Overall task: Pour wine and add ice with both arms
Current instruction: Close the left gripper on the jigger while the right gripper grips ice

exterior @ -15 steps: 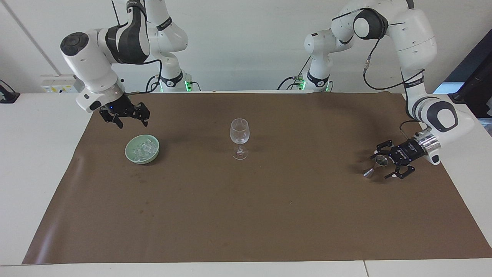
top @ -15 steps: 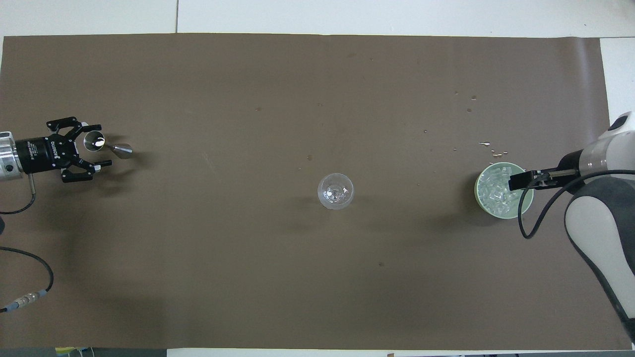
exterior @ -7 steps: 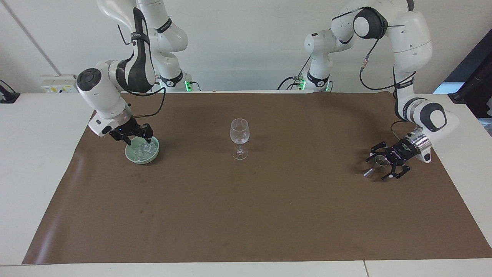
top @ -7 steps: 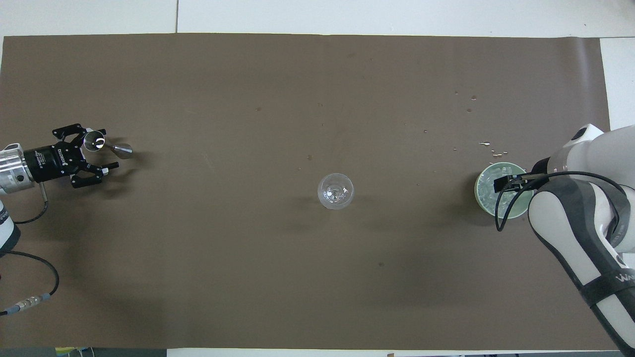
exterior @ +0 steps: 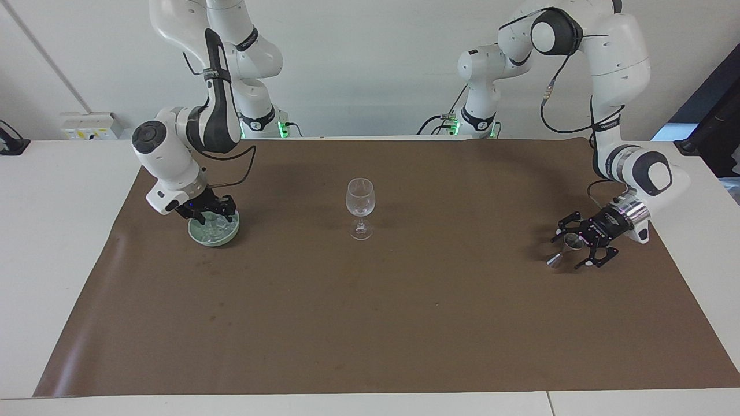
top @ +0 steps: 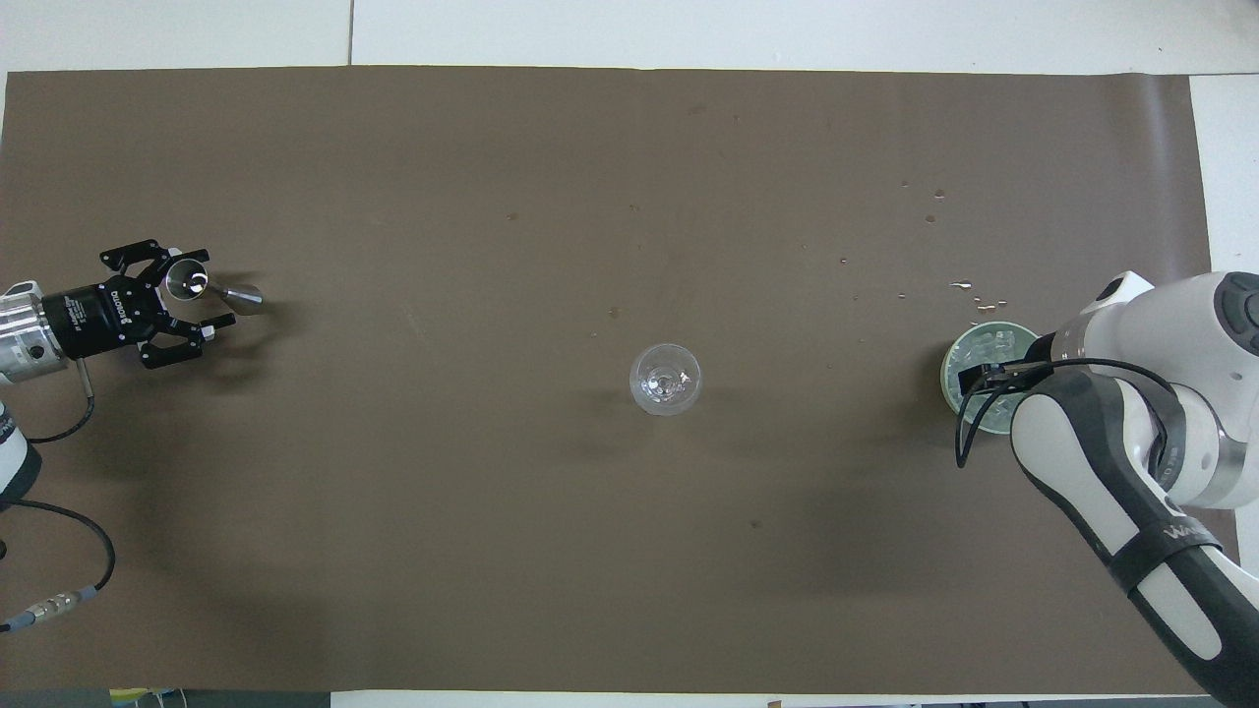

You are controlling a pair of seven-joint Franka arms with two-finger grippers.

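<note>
— Where's the ice (exterior: 215, 225)?

— In the pale green bowl (exterior: 199, 236), toward the right arm's end of the bench (exterior: 52, 190), on the brown mat (exterior: 370, 323). The right claw (exterior: 213, 215) is down in the bowl among the cubes.

— Has it got one?

— I cannot tell. Its fingers are in the pile and too dark to read, and from overhead the arm covers most of the bowl (top: 949, 379).

— And the other arm?

— The left claw (exterior: 573, 249) is low over the mat at its own end, lying nearly level, with its fingers spread on either side of a small metal jigger (exterior: 563, 251). From above, the jigger (top: 209, 288) sits between the fingertips of the left claw (top: 202, 300), which stand apart; it isn't gripped.

— The wine glass?

— The glass (exterior: 360, 207) stands upright in the middle of the mat, well apart from both claws. It looks clear from overhead (top: 666, 379).
</note>
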